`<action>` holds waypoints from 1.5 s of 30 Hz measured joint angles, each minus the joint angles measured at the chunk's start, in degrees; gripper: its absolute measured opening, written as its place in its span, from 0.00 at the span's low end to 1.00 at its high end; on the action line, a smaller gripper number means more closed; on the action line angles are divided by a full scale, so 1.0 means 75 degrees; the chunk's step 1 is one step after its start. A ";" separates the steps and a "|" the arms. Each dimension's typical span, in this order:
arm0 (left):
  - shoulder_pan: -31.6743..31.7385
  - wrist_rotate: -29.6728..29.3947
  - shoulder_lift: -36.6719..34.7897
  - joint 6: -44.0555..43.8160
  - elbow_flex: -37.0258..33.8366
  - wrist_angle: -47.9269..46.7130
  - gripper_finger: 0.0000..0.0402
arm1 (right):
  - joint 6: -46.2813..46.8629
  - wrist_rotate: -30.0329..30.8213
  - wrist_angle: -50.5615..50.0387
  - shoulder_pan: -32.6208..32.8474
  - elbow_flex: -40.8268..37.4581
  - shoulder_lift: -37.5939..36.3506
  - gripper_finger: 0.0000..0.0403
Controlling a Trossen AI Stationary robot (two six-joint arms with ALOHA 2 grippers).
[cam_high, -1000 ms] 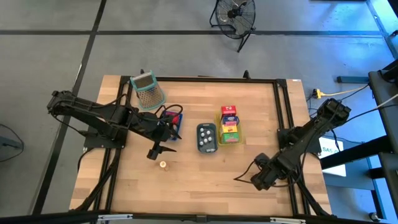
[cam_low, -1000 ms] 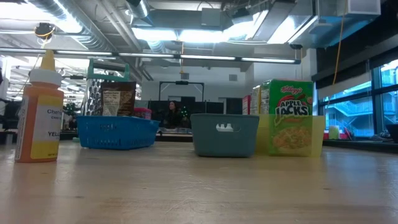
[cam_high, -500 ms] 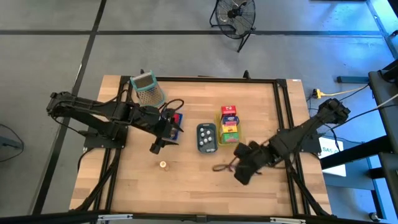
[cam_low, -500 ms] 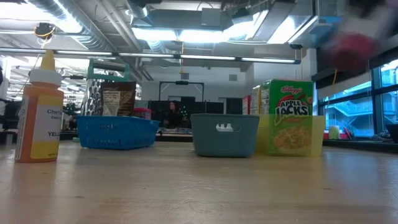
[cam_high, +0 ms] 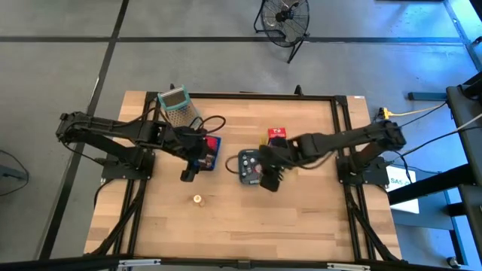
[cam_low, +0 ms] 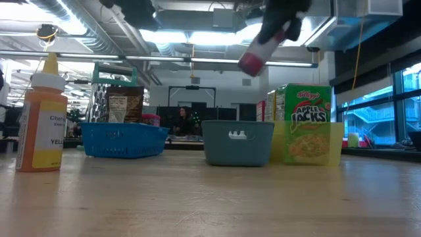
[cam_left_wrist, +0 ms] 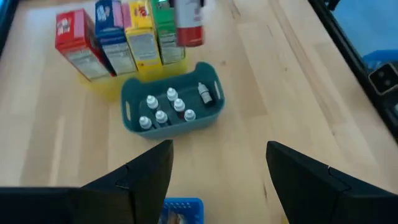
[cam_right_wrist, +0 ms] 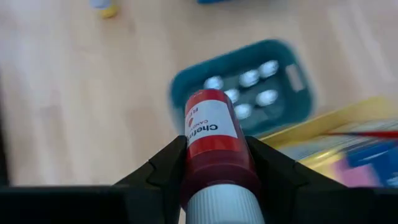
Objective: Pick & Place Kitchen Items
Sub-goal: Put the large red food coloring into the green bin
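Right gripper (cam_right_wrist: 214, 180) was clamped on the red bottle (cam_right_wrist: 211, 134), a round cylinder with a white label and white cap, wedged between its two dark fingers and carried in the air above the grey-blue tray (cam_high: 250, 166) of small white-capped bottles. Beside that tray, the cartons (cam_left_wrist: 118, 37) stood in the yellow tray (cam_left_wrist: 99, 87). Left gripper (cam_left_wrist: 217, 180) hung open and empty over the wooden table (cam_high: 301, 218), near the blue tray (cam_high: 212, 150). The red bottle's label was only partly readable.
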 joint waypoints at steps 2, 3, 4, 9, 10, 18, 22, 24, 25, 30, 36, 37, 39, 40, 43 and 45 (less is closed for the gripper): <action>-0.0045 -0.0005 0.0000 -0.0230 0.0000 -0.0034 0.63 | -0.0328 0.0124 -0.0521 -0.0239 0.0475 0.0343 0.37; -0.0085 -0.0003 0.0000 -0.0290 0.0000 -0.0084 0.63 | -0.0425 0.0208 -0.0868 -0.0349 0.0721 0.0534 0.37; -0.0140 -0.0003 0.0000 -0.0359 0.0000 -0.0144 0.63 | -0.0489 0.0269 -0.1191 -0.0438 0.0974 0.0739 0.37; -0.0452 -0.0002 0.0000 -0.0720 0.0000 -0.0472 0.63 | -0.0598 -0.0068 -0.2218 -0.0699 0.1999 0.1645 0.37; -0.0534 -0.0007 0.0000 -0.0796 0.0000 -0.0525 0.63 | -0.0691 -0.0200 -0.2307 -0.0702 0.2151 0.1793 0.37; -0.1647 -0.0334 0.0000 -0.1971 0.0000 -0.0526 0.63 | -0.1134 -0.0828 -0.2357 -0.0524 0.2732 0.2190 0.37; -0.2288 -0.1450 0.0000 -0.2363 0.0000 -0.0520 0.63 | -0.1293 -0.0950 -0.2424 -0.0530 0.2721 0.2357 0.37; -0.2556 -0.1973 -0.0003 -0.2546 0.0000 -0.0520 0.63 | -0.1501 -0.0984 -0.2507 -0.0545 0.2718 0.2506 0.37; -0.2686 -0.2184 0.0000 -0.2625 0.0000 -0.0520 0.63 | -0.1650 -0.1023 -0.2484 -0.0552 0.2718 0.2570 0.37; -0.3112 -0.2947 -0.0003 -0.2745 0.0000 -0.0512 0.63 | -0.1977 -0.1376 -0.2498 -0.0644 0.2718 0.2836 0.37; -0.3177 -0.3477 -0.0003 -0.2881 0.0000 -0.0512 0.63 | -0.2373 -0.1375 -0.2478 -0.0767 0.2718 0.3102 0.37; -0.3174 -0.3477 -0.0003 -0.2887 0.0000 -0.0512 0.63 | -0.2410 -0.1378 -0.2458 -0.0795 0.2718 0.3157 0.37; -0.3174 -0.3477 -0.0003 -0.2892 0.0000 -0.0512 0.63 | -0.2460 -0.1377 -0.2457 -0.0846 0.2717 0.3260 0.37; -0.3174 -0.3477 -0.0003 -0.2892 0.0000 -0.0512 0.63 | -0.2520 -0.1372 -0.2457 -0.0865 0.2715 0.3297 0.37; -0.3174 -0.3477 -0.0003 -0.2886 -0.0003 -0.0514 0.63 | -0.2624 -0.1378 -0.2440 -0.0891 0.2707 0.3381 0.37; -0.3174 -0.3480 -0.0003 -0.2812 -0.0003 -0.0513 0.63 | -0.2638 -0.1395 -0.2309 -0.0891 0.2707 0.3428 0.37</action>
